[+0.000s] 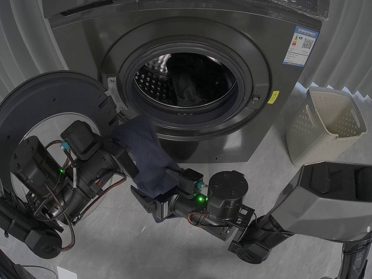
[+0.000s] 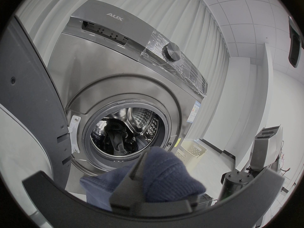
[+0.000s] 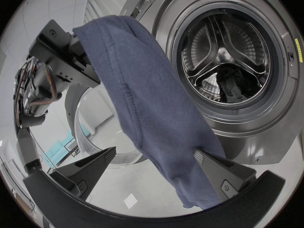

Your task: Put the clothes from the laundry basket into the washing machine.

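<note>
Hanging navy garment (image 1: 149,155) before drum (image 1: 186,80), basket (image 1: 329,121) beside washer (image 1: 232,31)

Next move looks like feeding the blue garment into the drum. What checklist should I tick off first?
1. Door swung open: ok.
2. Drum mouth free, dark clothes lying deep inside: ok.
3. Left gripper shut on blue garment: ok.
4. Right gripper open and clear of the garment: not ok, cloth drapes against one of its fingers.
5. Laundry basket emptied: cannot tell, its bottom is hidden.
</note>
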